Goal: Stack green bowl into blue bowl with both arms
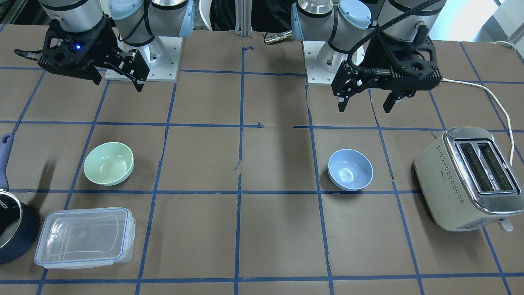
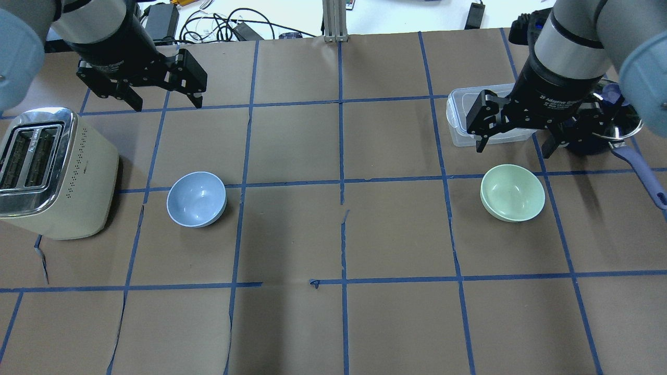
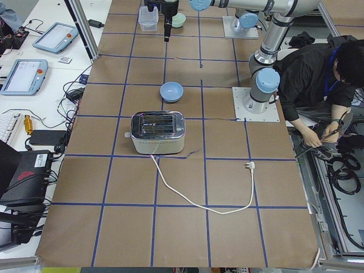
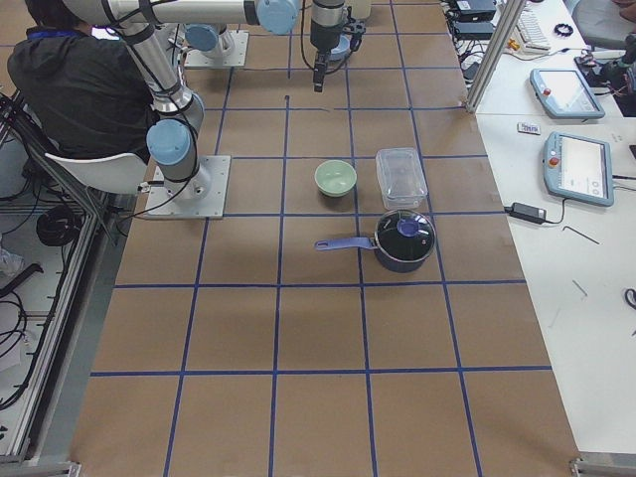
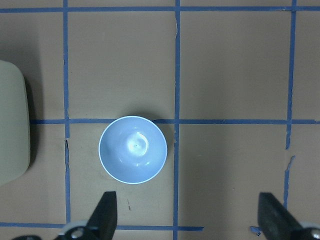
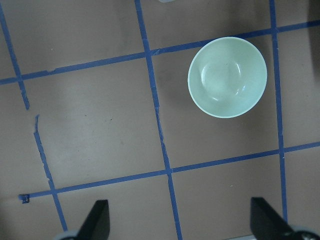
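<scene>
Taking 12 o'clock as straight away from the robot, the two grippers come first, both hanging high above the worktop [image 2: 396,234] and touching nothing. The left gripper [image 2: 167,103] has its jaws spread wide and empty, and so does the right gripper [image 2: 513,150]. Each wrist camera looks straight down on one bowl, ahead of the open fingertips. This suggests each arm is parked over its own bowl with room to come down on the rim.

Further out sit the bowls, upright and well apart, roughly level with each other. The blue bowl [image 2: 196,199] is on the left arm's side and the green bowl [image 2: 513,192] lies at its 3 o'clock on the right arm's side. That wide gap is probably why both arms are wanted: one to carry the green bowl across, the other to steady or bring in the blue one. No stacking has begun. A cream toaster [image 2: 57,177] stands near the blue bowl at its 9 o'clock, apart from it.

Farthest out, a clear plastic box [image 2: 461,120] lies at about 12 o'clock from the green bowl. A dark pot [image 1: 18,235] with a long handle sits at the green bowl's 2 o'clock. Both are clear of the straight path between the bowls.
</scene>
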`<state>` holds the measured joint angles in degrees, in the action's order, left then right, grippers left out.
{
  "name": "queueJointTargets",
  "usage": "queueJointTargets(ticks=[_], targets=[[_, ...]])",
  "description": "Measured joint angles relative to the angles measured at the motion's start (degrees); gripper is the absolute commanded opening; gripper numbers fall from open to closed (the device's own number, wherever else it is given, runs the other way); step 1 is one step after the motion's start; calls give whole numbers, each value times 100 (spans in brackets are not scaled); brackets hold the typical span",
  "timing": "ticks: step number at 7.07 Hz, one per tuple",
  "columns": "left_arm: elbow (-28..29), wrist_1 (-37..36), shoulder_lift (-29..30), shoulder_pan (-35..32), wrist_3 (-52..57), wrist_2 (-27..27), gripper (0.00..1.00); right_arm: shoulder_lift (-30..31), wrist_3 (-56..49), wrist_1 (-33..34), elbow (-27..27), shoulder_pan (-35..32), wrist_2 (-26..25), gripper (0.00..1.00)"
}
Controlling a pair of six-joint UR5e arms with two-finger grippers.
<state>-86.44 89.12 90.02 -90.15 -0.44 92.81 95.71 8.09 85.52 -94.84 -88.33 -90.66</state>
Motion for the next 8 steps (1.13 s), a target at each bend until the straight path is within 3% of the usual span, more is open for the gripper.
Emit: queueJointTargets(ticks=[8], targets=[[52, 164, 71, 42, 13, 34, 100, 0, -9, 9, 6, 0, -20, 100]])
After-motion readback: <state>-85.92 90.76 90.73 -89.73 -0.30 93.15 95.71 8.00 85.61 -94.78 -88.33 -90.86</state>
